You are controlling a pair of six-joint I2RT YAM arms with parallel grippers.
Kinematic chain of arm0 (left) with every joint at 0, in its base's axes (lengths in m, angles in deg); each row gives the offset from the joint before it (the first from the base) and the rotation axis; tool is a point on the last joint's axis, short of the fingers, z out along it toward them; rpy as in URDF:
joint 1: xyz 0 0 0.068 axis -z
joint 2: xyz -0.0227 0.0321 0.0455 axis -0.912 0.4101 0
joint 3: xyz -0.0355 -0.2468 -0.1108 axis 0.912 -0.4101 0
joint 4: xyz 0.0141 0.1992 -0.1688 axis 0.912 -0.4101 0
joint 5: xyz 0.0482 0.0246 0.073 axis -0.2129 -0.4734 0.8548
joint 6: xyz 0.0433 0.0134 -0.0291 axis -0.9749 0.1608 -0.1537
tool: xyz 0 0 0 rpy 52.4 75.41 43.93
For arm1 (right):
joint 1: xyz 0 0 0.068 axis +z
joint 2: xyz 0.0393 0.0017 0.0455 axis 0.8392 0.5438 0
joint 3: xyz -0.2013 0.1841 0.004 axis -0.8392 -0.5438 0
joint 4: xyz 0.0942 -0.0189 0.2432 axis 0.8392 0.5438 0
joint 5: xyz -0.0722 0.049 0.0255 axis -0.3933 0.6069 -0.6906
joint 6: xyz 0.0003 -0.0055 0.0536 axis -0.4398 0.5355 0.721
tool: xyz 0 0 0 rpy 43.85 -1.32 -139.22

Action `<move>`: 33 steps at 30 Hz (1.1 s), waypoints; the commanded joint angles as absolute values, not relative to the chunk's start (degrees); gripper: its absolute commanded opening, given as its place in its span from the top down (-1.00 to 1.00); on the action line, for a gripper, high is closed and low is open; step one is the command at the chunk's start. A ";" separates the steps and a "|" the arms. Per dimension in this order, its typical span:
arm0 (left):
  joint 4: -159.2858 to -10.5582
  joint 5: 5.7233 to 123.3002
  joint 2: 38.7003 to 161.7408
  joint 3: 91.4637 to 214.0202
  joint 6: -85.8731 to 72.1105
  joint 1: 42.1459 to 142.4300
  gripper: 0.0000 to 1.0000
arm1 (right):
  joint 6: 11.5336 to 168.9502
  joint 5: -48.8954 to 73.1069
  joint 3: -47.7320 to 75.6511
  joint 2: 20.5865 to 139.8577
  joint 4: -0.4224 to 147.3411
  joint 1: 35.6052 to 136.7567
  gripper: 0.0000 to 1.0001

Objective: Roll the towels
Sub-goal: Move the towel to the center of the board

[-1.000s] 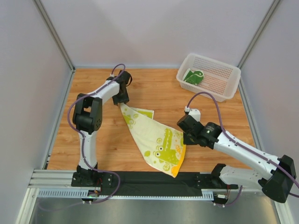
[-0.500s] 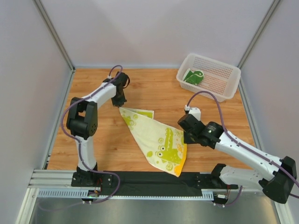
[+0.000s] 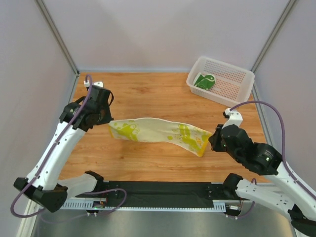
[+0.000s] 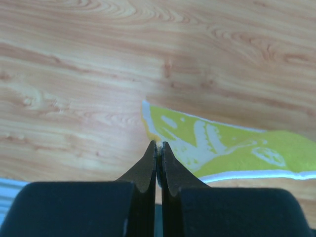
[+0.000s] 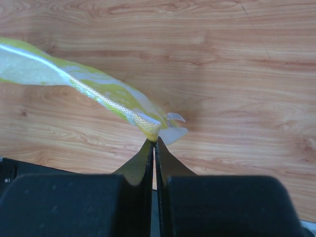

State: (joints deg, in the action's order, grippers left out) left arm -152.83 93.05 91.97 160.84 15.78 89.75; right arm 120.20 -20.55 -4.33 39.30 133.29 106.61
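Now: wooden table (image 3: 163, 94) w/ both arms spread wide, L arm (image 3: 59, 148) on the left side, R arm (image 3: 266, 163) on the near right. The cream-yellow towel (image 3: 153, 131) is stretched btwn them as a long narrow band running left-right across the table's middle, lime-green blobs showing. From the R wrist cam it hangs off the wood, w/ a shadow under it. White perforated basket (image 3: 219, 96) sits in the far right corner, well apart from the band. Dark green towel (image 3: 204, 80) lies inside the basket, at its left end. L gripper (image 4: 159, 144) has its jaws pressed together, pinching the left corner of the cream-yellow towel. R gripper (image 5: 153, 141) is likewise clamped tight on the right corner, where the hem bunches just at the fingertips.
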 commanded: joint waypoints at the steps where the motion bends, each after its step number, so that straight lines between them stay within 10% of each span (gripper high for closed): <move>1: -166.64 95.37 89.34 162.05 16.08 91.10 1.00 | 121.74 -23.57 -5.68 38.69 136.58 106.36 0.99; 33: -150.31 89.21 133.70 169.60 8.87 81.52 1.00 | 115.16 -4.85 1.25 87.28 109.96 76.48 0.99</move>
State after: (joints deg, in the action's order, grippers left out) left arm -150.88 90.03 132.58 166.39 10.38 83.04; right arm 116.53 -6.08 -2.19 85.05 113.59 77.92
